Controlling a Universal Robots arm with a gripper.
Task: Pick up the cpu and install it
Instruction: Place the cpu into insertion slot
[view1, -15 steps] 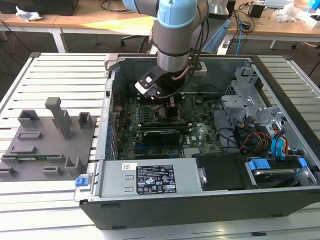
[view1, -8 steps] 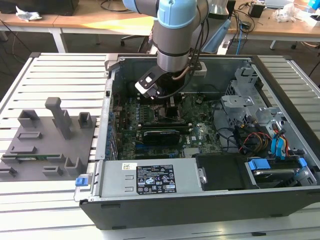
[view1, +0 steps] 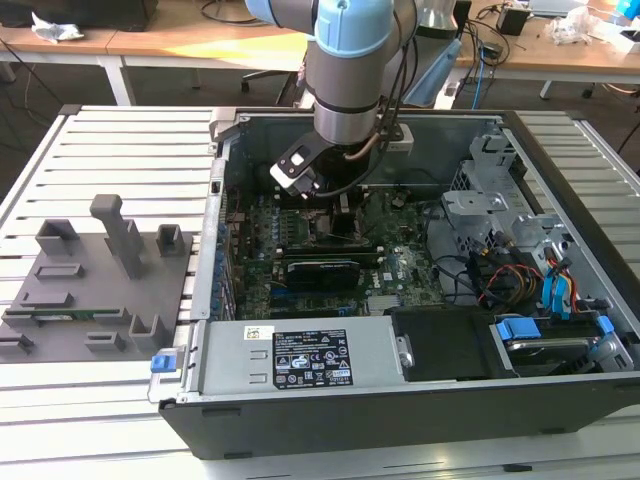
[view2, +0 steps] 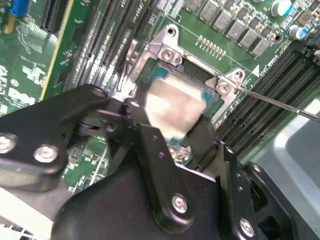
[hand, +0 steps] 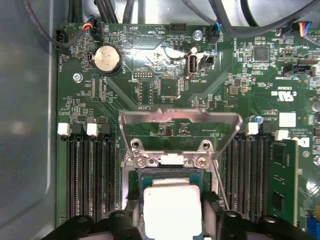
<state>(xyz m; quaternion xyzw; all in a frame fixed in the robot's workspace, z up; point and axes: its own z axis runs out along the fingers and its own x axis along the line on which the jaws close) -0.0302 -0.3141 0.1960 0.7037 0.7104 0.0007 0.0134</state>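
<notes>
1. Pincer (view2: 170, 127) pinches the cpu (view2: 175, 102) by two opposite edges, directly over the socket frame (view2: 169, 50).
2. Pick-up is done; the cpu sits low within that frame (seated or not, I cannot tell).
3. Not yet done: release, and the load plate (hand: 180, 118) beside the frame stands raised.

Pale wooden desks (view1: 200, 40) along the back, white slatted worktable (view1: 120, 150) in front, dark floor (view1: 50, 88) between.

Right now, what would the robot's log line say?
gripper: shut on cpu | cpu: at socket | metal flap: raised
</notes>
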